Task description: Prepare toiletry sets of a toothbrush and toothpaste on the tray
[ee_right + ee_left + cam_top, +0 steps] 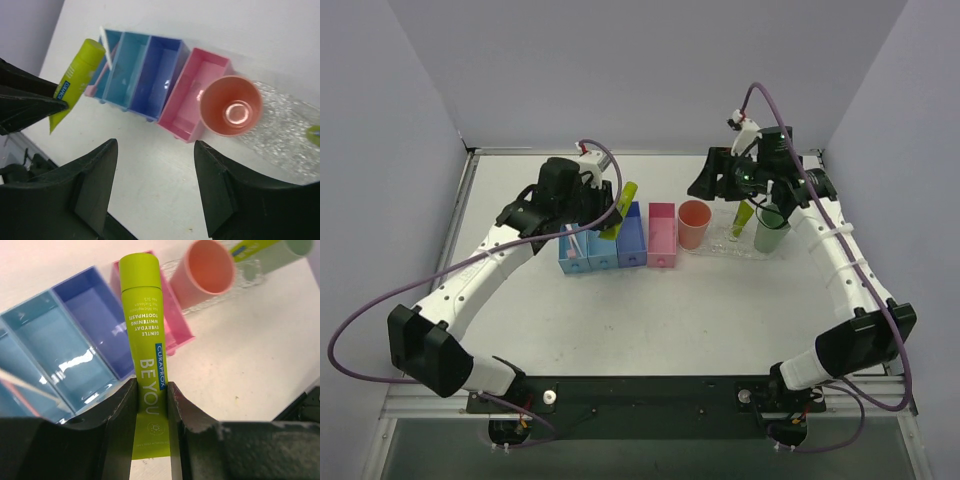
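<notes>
1. Lime-yellow toothpaste (145,340), pinched by its tail in my left gripper (150,387), held above the blue bins (75,350), ready to carry.
2. Toothbrush (106,52): resting in the end bin.
3. My right gripper (154,150): spread, empty, beside the tray (285,145).

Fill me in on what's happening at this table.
The left pincer is clamped on a lime-yellow toothpaste tube, held up above the row of blue bins. A toothbrush lies in the leftmost bin. The right pincer is open and empty, hovering over the orange cup, which looks empty and stands on the clear tray. At the tray's other end, a second tube leans at the green cup.
</notes>
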